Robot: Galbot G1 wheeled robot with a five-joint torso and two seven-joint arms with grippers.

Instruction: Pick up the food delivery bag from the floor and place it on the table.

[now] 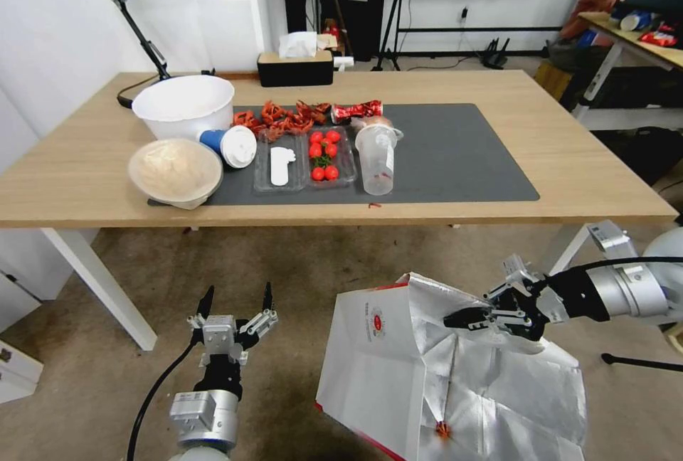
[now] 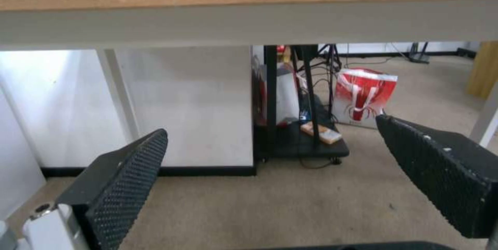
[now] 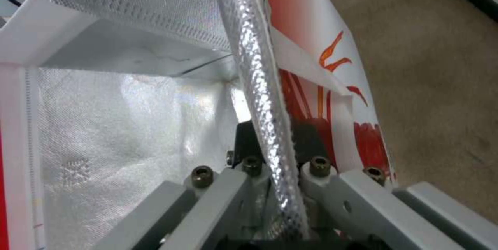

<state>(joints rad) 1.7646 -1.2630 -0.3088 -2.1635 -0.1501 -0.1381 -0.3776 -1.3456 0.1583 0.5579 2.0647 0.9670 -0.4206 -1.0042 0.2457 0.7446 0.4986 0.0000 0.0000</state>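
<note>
Food delivery bag (image 1: pixel 388 361): in front of the table's near edge, toward its right half, below tabletop level; whether its lower end rests on the floor cannot be told.
Bag orientation: tilted; the white face with the small round red logo (image 1: pixel 376 321) looks toward the robot's left, the silver foil lining opens toward the right. Long axis slants from the upper rim near the table's near edge down toward the robot.
Bag edges: red trim along the lower left edge.
Right gripper (image 1: pixel 469 320): at the bag's upper foil rim, arm reaching in from the right. In the right wrist view the fingers are pressed together on the foil-lined wall (image 3: pixel 259 98), one finger inside, one against the red-printed outside.
Left gripper (image 1: pixel 237 301): low in front of the table's near edge, left of the bag and apart from it, pointing at the table. Fingers (image 2: pixel 122 182) spread wide, nothing between them.
Table (image 1: pixel 85 162): light wood top on white legs, with a dark grey mat (image 1: pixel 455 155) at its middle.
On the mat's left half: white bowl (image 1: pixel 183 105), covered bowl (image 1: pixel 176 171), tray of tomatoes (image 1: pixel 324 155), clear cup (image 1: pixel 376 160).
Table's far edge: tissue box (image 1: pixel 295 68).
Floor (image 1: pixel 142 283): grey-brown, stained.
</note>
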